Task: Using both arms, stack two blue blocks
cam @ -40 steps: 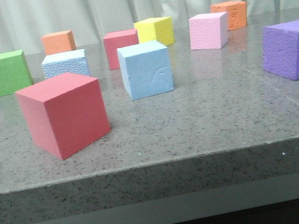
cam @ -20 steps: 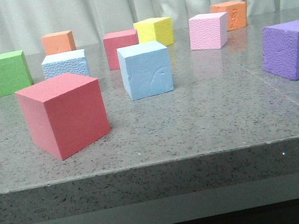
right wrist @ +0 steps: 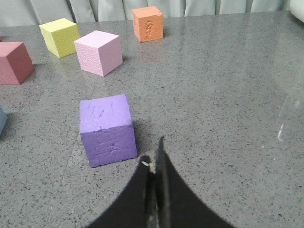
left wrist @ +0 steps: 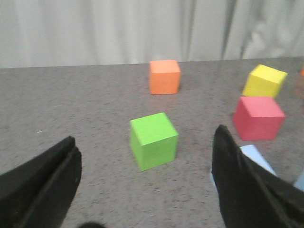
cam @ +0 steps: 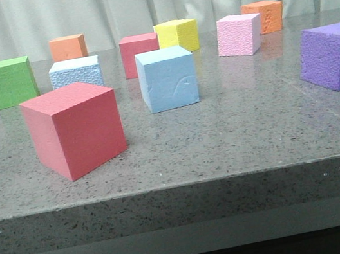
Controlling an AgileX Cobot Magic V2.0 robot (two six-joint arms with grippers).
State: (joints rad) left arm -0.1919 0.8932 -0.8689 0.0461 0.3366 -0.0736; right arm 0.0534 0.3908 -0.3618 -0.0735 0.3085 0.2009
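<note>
The smooth blue block [cam: 167, 78], with a curved scratch, stands mid-table in the front view. The rough blue block [cam: 75, 73] stands behind it to the left, beside the green cube [cam: 10, 82]. Neither gripper shows in the front view. My left gripper [left wrist: 146, 134] is open and empty above the table, facing the green cube [left wrist: 153, 140]. A pale blue block [left wrist: 256, 159] peeks from behind its right finger. My right gripper [right wrist: 154, 154] is shut and empty, just beside the purple cube [right wrist: 107, 130]. A blue sliver [right wrist: 2, 121] shows at that view's edge.
A large red cube [cam: 76, 129] stands near the table's front edge. At the back stand an orange cube [cam: 68, 47], a red cube [cam: 139, 54], a yellow cube [cam: 177, 35], a pink cube [cam: 239, 34] and another orange cube [cam: 263, 15]. The purple cube [cam: 334, 57] is at the right.
The whole front picture has shifted a few pixels to the right. The blocks keep their places relative to each other.
</note>
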